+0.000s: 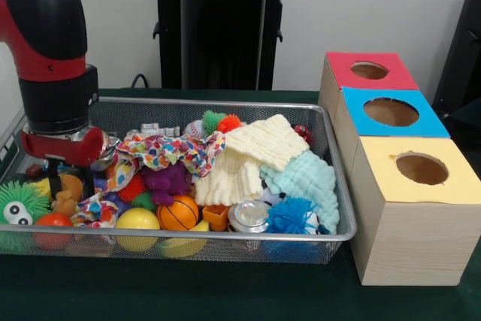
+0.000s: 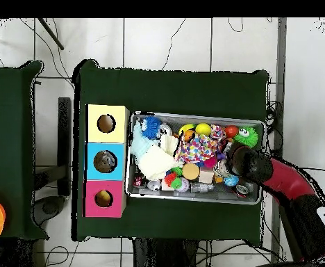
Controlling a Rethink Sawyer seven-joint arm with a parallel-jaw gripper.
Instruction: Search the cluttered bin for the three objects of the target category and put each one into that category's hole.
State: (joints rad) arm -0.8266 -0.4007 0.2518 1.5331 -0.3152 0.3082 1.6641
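Observation:
The silver wire-mesh bin (image 1: 225, 235) sits in the middle of the green table and is full of toys and cloths; it also shows in the overhead view (image 2: 193, 115). My gripper (image 1: 71, 182) hangs low in the bin's left end, open, with a yellow-orange toy (image 1: 66, 192) between its fingers. In the overhead view the arm's end (image 2: 245, 163) covers the gripper. Nearby lie a green spiky toy with eyes (image 1: 20, 202), a red ball (image 1: 52, 223), a yellow ball (image 1: 137, 221), a small basketball (image 1: 178, 213) and a purple toy (image 1: 167, 180).
Three wooden boxes with holes stand right of the bin: yellow top (image 1: 421, 171), blue top (image 1: 391, 113), red top (image 1: 370, 71). Colourful (image 1: 169, 149), cream (image 1: 252, 155) and mint (image 1: 308, 182) cloths cover other items. A blue spiky ball (image 1: 291, 216) and metal can (image 1: 249, 216) lie at the front.

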